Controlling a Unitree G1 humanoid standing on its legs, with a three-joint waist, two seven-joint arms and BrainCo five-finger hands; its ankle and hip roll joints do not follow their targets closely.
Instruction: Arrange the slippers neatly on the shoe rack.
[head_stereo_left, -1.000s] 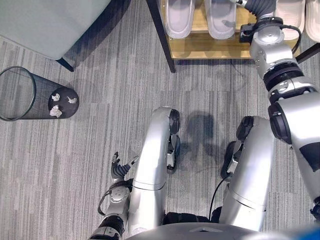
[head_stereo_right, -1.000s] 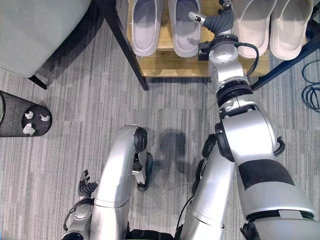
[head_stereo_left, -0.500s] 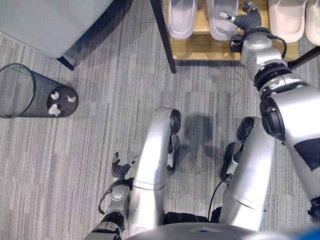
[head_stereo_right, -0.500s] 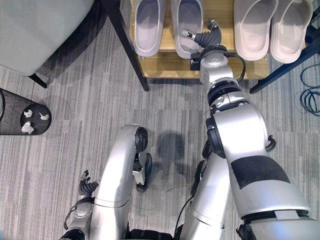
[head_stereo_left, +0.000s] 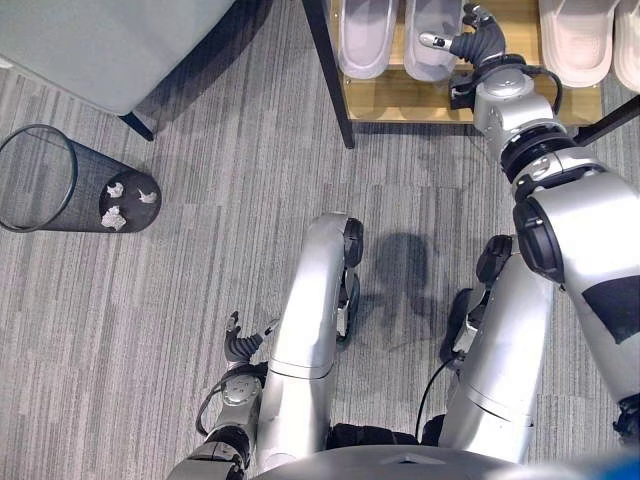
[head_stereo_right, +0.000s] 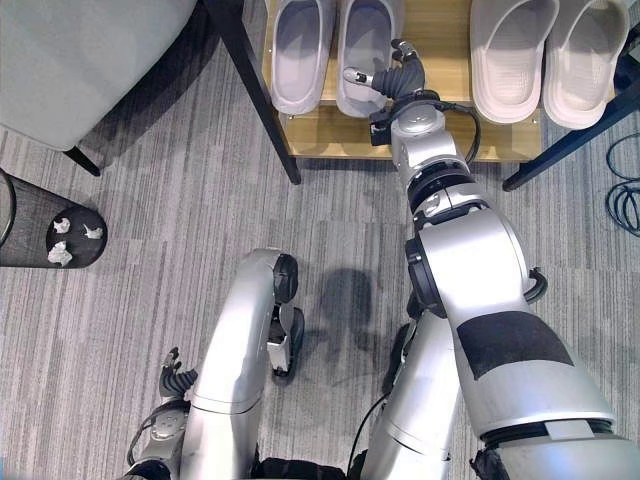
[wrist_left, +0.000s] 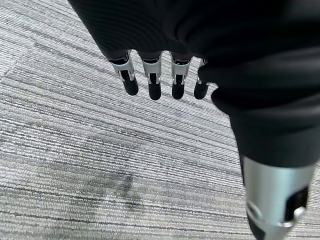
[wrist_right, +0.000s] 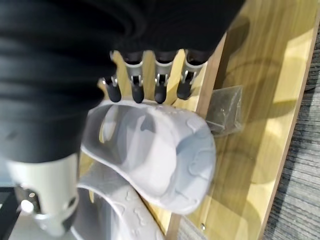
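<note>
Two grey slippers lie side by side on the wooden shoe rack (head_stereo_right: 440, 135): the left one (head_stereo_right: 298, 50) and the right one (head_stereo_right: 362, 45), still a small gap apart. My right hand (head_stereo_right: 395, 72) hovers over the right grey slipper's (wrist_right: 160, 160) outer edge, fingers (wrist_right: 157, 92) straight at its rim and the thumb stretched across the footbed. A pair of beige slippers (head_stereo_right: 510, 55) (head_stereo_right: 585, 55) rests further right on the same shelf. Low by my side, the left hand (head_stereo_left: 238, 348) hangs over the carpet with relaxed fingers (wrist_left: 150, 85) holding nothing.
A black rack leg (head_stereo_left: 328, 75) slants down at the shelf's left end. A wire bin (head_stereo_left: 60, 185) with crumpled paper stands at the left, below a grey seat (head_stereo_left: 110, 40). A small clear bag (wrist_right: 225, 110) lies on the shelf.
My right hand came back from deeper in the rack and moved left. The right grey slipper went left with it and narrowed the gap to its partner. The left hand stayed put.
</note>
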